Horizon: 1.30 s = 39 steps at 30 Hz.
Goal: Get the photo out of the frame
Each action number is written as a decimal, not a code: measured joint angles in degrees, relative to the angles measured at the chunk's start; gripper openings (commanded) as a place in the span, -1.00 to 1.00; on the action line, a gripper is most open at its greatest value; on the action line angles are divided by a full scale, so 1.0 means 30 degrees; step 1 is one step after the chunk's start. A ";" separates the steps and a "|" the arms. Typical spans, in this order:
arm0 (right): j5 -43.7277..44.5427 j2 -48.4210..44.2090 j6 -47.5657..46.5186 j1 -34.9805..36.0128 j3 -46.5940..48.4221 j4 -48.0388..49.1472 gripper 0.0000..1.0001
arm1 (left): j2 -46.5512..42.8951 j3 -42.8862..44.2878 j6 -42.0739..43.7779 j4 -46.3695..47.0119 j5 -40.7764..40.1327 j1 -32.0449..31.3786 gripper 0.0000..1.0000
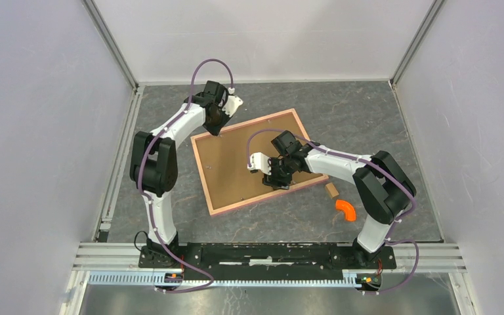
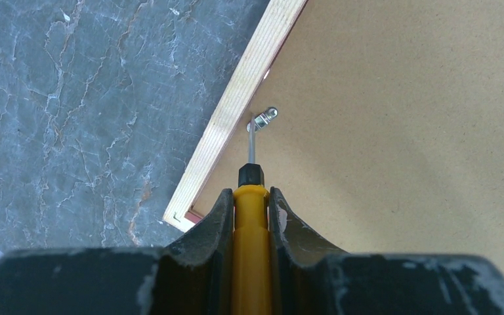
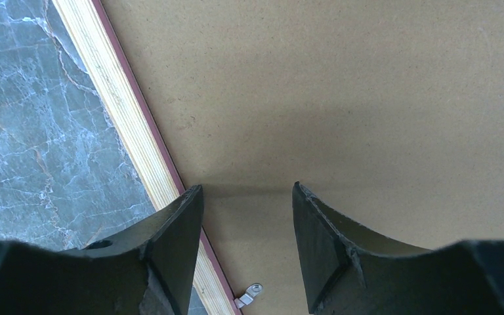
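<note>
The frame (image 1: 236,164) lies face down on the grey table, its brown fibreboard back up and its pink rim around it. The photo is hidden under the back. My left gripper (image 1: 215,125) is over the frame's far left corner, shut on a yellow-handled tool (image 2: 251,249). The tool's thin metal tip touches a small metal tab (image 2: 262,119) beside the rim in the left wrist view. My right gripper (image 1: 277,182) hovers open and empty over the back (image 3: 335,85) close to the near edge. Another metal tab (image 3: 249,293) shows by the rim between its fingers.
A small wooden block (image 1: 331,190) and an orange curved piece (image 1: 346,209) lie on the table right of the frame's near corner, close to the right arm. White walls enclose the table on three sides.
</note>
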 measured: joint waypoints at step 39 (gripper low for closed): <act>0.0554 -0.0248 0.4896 -0.8043 0.1530 0.2091 0.29 | -0.1668 -0.0503 -0.1348 -0.1508 0.4809 0.0189 -0.95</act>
